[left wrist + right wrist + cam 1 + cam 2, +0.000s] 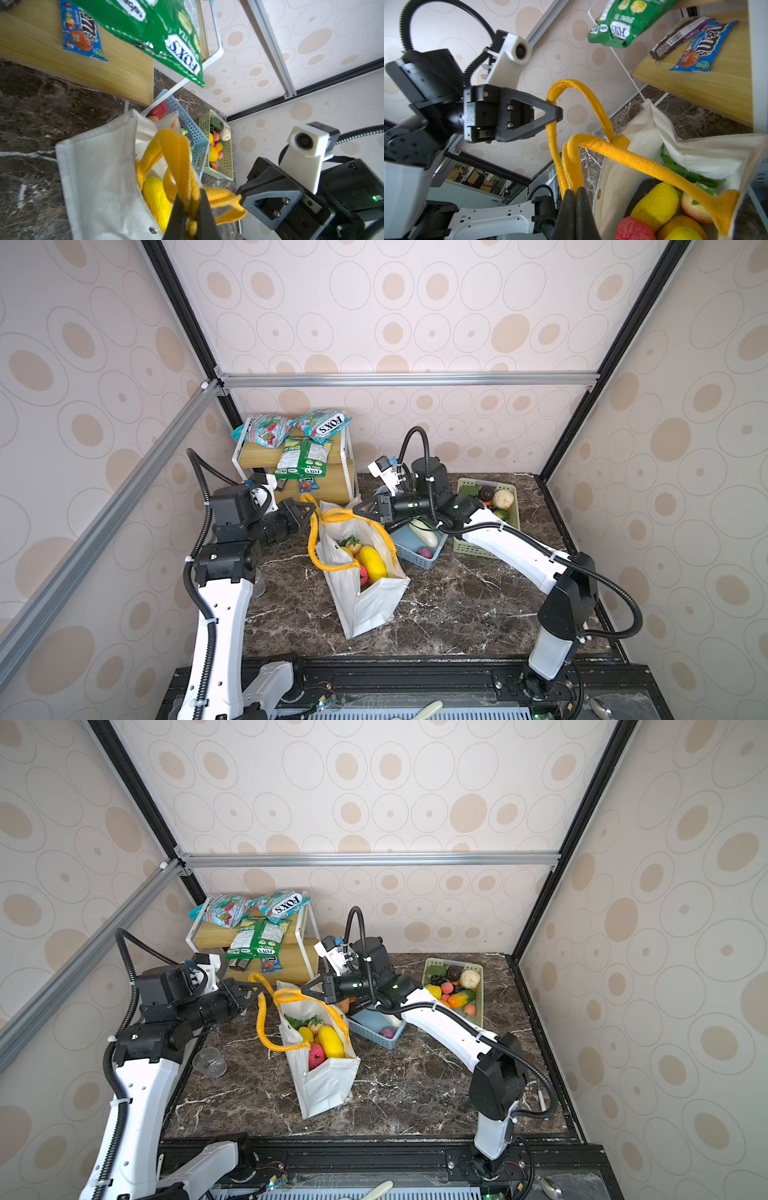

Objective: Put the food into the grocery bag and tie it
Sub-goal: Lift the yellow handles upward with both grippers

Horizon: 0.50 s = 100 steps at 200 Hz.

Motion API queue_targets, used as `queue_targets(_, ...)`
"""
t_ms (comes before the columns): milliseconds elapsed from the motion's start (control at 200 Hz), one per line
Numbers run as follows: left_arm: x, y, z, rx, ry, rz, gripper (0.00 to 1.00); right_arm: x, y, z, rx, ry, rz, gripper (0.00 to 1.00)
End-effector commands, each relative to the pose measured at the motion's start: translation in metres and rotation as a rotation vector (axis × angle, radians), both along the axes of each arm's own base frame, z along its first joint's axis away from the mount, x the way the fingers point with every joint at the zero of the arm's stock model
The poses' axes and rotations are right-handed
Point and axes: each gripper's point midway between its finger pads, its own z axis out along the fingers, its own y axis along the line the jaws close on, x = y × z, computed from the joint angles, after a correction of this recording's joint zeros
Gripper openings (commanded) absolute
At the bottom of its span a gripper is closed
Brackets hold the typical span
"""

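The white grocery bag [368, 605] stands open at mid-table, its mouth leaning to the back. Inside lies food: a long yellow fruit [372, 563], a red one [633, 229] and green leaves. My left gripper [311, 508] is shut on one yellow-orange handle [176, 149], pinched flat between its jaws in the left wrist view. My right gripper [356, 509] is shut on the other handle [633, 158], just right of the left gripper above the bag's far end. More food fills the green basket [469, 549], and a white piece and a purple one lie in the blue basket [415, 558].
A two-step wooden shelf [257, 456] with foil snack packets stands at the back left, close behind the bag. A clear glass [210, 1061] sits by the left arm's base. Both baskets stand right of the bag, under the right arm. Bare marble lies in front.
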Motion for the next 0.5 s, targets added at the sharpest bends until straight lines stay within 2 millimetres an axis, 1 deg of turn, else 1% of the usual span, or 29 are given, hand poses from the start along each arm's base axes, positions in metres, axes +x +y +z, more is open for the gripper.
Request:
queue_targets(0, -0.001, -0.014, 0.067, -0.117, -0.179, -0.051, 0.00, -0.020, 0.001, 0.008, 0.036, -0.006, 0.084, 0.00)
queue_targets(100, 0.000, -0.016, 0.082, -0.181, -0.191, -0.039, 0.00, -0.025, 0.013, 0.010, 0.070, 0.009, 0.116, 0.00)
queue_targets(225, 0.004, -0.017, 0.087, -0.243, -0.175, -0.013, 0.00, -0.028, 0.030, 0.008, 0.087, 0.021, 0.136, 0.00)
queue_targets(345, 0.007, -0.021, 0.094, -0.280, -0.176, -0.002, 0.00, -0.024, 0.038, 0.007, 0.116, 0.041, 0.138, 0.00)
queue_targets(430, 0.012, -0.024, 0.090, -0.281, -0.156, 0.002, 0.00, -0.022, 0.043, 0.006, 0.134, 0.064, 0.150, 0.00)
queue_targets(495, 0.016, -0.028, 0.081, -0.270, -0.131, 0.009, 0.05, -0.021, 0.048, 0.007, 0.152, 0.073, 0.163, 0.00)
